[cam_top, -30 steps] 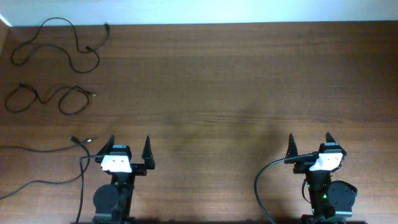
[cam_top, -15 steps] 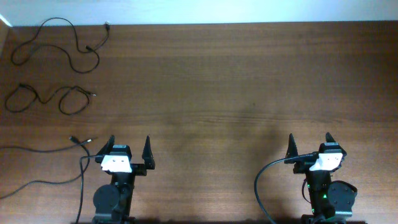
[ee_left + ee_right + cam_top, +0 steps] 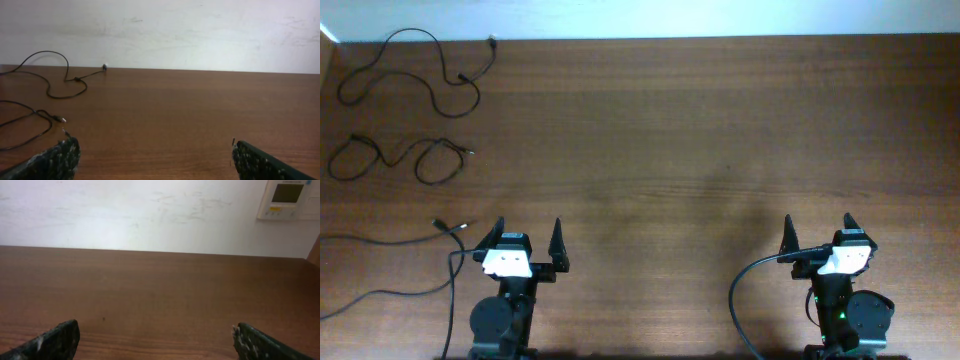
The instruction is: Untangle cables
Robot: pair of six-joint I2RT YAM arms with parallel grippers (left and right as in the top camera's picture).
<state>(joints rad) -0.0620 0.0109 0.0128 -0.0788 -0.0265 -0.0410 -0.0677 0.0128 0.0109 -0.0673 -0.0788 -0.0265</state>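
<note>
Here, thin black cables [image 3: 463,78], loosely looped, lying apart

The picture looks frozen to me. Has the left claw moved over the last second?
No. In the overhead view the left claw stands open in the same spot, the same gap to the right of the cable plug.

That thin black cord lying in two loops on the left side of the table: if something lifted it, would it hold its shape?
Probably not. The cord lies in loose, uneven curves, so it looks floppy and would likely sag straight. It is very thin, so probably light. Its small plug end may swing.
</note>
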